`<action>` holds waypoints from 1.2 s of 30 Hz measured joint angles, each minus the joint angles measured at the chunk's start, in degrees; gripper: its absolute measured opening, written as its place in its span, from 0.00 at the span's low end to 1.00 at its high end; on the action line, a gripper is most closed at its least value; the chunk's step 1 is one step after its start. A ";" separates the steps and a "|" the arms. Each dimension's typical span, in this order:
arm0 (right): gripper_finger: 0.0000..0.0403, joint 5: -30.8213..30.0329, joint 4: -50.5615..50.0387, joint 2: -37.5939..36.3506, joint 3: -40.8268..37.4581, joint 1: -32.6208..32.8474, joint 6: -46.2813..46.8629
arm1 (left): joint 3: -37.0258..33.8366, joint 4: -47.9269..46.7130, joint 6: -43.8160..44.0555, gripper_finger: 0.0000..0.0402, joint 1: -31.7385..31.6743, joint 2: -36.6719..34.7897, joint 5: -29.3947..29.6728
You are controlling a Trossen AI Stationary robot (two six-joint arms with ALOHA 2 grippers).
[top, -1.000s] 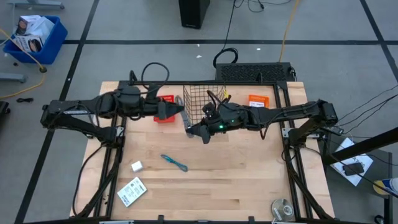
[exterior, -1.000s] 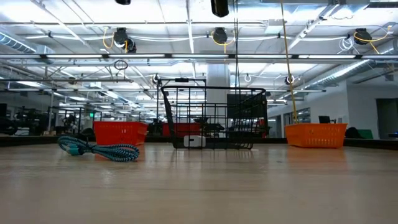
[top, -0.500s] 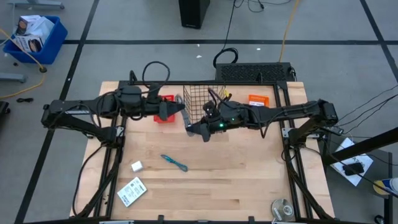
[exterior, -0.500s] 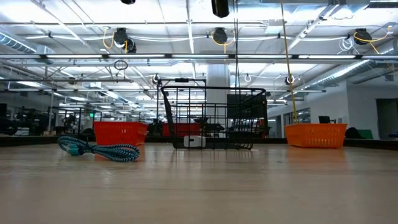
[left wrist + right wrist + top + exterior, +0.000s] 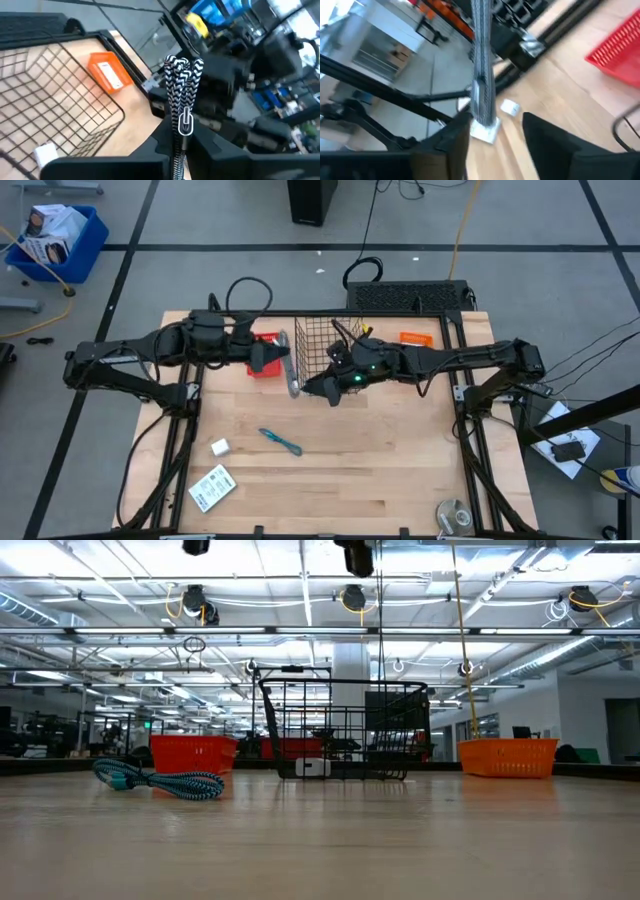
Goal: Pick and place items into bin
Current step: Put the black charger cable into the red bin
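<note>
A grey-and-white braided cord bundle (image 5: 292, 375), one of the items, hangs in the air at the left side of the wire bin (image 5: 325, 345), between my two grippers. My left gripper (image 5: 282, 363) is shut on it. Just to its right, my right gripper (image 5: 312, 388) stands open, with the bundle's end (image 5: 485, 125) beside one finger. A white block (image 5: 44, 151) lies in the bin. On the table lie a teal cord (image 5: 280, 441), a white block (image 5: 220, 447) and a white packet (image 5: 211, 487). My left gripper pinches the bundle's lower part (image 5: 181, 145) between its two fingers, which lie along the bundle. The bundle sticks out past the fingertips, its looped end (image 5: 182, 67) farthest out, clear of the table. My right gripper's fingers stand apart; I cannot tell whether one touches the bundle's end.
A red bin (image 5: 265, 352) stands behind my left gripper and an orange bin (image 5: 416, 340) at the far right. A round silver roll (image 5: 454, 515) lies at the near right corner. The table's middle and near right are bare wood.
The grey bundle has shifted a little toward the table's left, away from my right gripper and along with my left gripper, which has drawn back slightly that way. My right gripper has stayed in place.
</note>
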State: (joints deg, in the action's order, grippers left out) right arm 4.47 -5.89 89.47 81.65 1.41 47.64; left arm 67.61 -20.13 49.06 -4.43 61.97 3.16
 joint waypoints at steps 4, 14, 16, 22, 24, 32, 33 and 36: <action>0.54 -0.23 -6.38 -1.67 -0.03 0.40 0.07 | 0.04 -8.14 1.20 0.11 -2.12 -2.53 0.40; 0.59 -10.96 -20.38 -9.91 0.00 3.86 -1.89 | 0.04 -27.14 5.47 0.06 -10.44 -5.53 6.79; 0.58 -12.97 -20.09 -11.40 0.02 4.34 -2.90 | 0.04 -28.16 6.02 0.08 -12.56 -4.53 8.01; 0.58 -13.53 -21.24 -14.05 0.02 5.78 -5.05 | 0.07 -31.45 4.52 0.09 -18.21 1.66 6.25; 0.58 -13.84 -21.02 -14.67 0.02 6.20 -5.45 | 0.07 -34.41 3.51 0.06 -19.69 4.39 6.49; 0.57 -13.46 -23.51 -15.21 0.02 7.21 -5.49 | 0.07 -30.73 -3.90 0.10 -25.65 15.78 6.06; 0.57 -13.42 -23.48 -15.21 0.02 7.42 -5.49 | 0.07 -30.73 -4.42 0.12 -26.31 16.98 5.95; 0.57 -13.27 -23.58 -15.21 0.02 8.10 -5.51 | 0.07 -30.08 -4.72 0.14 -28.50 20.26 3.74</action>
State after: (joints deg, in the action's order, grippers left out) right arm -8.80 -29.48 74.26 81.67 9.51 42.13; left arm 67.68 -50.22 44.35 -32.93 82.23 6.90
